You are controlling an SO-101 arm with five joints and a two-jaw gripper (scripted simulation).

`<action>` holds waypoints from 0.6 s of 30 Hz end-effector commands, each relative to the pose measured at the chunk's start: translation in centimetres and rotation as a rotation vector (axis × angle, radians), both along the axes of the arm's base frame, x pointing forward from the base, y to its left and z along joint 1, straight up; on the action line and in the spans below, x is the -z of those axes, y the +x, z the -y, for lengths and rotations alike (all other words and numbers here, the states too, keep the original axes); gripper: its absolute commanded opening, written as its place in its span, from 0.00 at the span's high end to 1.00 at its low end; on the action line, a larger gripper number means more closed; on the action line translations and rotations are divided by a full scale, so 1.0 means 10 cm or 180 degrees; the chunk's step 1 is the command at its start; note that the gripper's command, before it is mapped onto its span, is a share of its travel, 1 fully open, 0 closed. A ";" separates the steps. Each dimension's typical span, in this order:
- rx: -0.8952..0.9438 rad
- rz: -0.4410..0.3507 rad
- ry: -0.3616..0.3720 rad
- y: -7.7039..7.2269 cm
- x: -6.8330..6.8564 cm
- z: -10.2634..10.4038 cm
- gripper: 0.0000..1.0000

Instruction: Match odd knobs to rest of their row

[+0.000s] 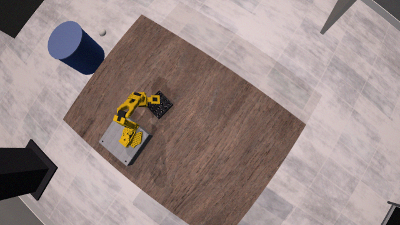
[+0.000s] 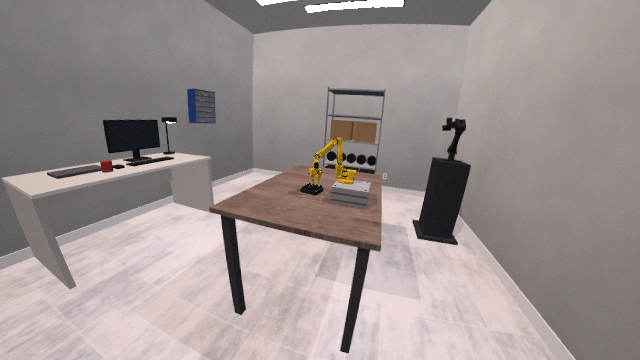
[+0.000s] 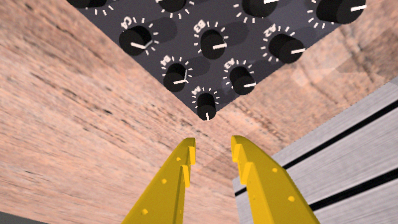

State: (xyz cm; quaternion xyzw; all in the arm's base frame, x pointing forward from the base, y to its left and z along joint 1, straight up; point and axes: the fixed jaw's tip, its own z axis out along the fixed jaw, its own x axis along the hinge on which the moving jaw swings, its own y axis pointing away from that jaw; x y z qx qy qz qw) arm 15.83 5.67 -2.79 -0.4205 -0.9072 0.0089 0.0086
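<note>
With the knob box (image 3: 210, 45) lying on the table (image 3: 75, 125) in the upper middle of the wrist view, the partly open, empty claw (image 3: 212, 150) is best lowered squarely over the corner knob (image 3: 206, 103) just above it, before any turning is tried.
</note>
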 end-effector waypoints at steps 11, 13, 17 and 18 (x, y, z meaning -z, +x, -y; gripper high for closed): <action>-0.0013 0.0055 0.0022 0.01 0.01 -0.02 0.90; -0.0013 0.0055 0.0022 0.01 0.02 -0.02 0.90; -0.0013 0.0055 0.0022 0.01 0.06 -0.02 0.90; -0.0013 0.0055 0.0022 0.01 0.06 -0.02 0.90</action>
